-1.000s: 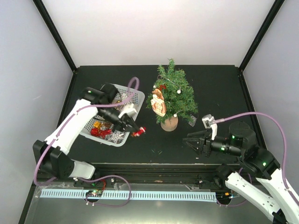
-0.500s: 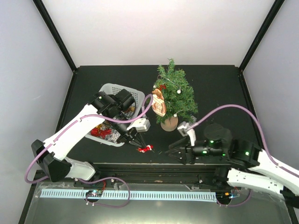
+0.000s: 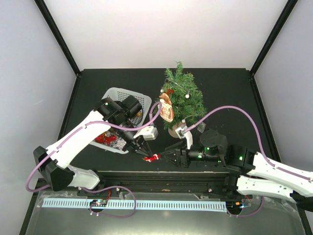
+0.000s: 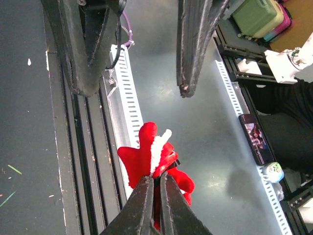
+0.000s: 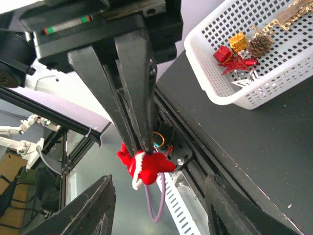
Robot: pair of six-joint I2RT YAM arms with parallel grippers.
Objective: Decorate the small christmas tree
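Observation:
The small christmas tree (image 3: 182, 99) stands upright on its round wooden base behind the middle of the table, with a tan figure ornament (image 3: 166, 108) and a few small baubles hanging on it. My left gripper (image 3: 145, 154) (image 4: 156, 177) is shut on a red fabric ornament with white trim (image 3: 153, 157) (image 4: 145, 155) (image 5: 146, 166), held over the table's front edge. My right gripper (image 3: 168, 156) (image 5: 159, 182) is open and points left at that ornament, one finger on either side of it, not touching. The right gripper's fingers (image 4: 194, 44) also show at the top of the left wrist view.
A white basket (image 3: 115, 92) (image 5: 274, 93) sits left of the tree, holding red, gold and silver ornaments and a pine cone. A purple cable from the left arm loops just left of the tree. The black rail along the front edge lies just below both grippers.
My left gripper carried the red ornament from beside the basket forward and right to the front edge. My right arm swung left and stretched out toward it, jaws still open.

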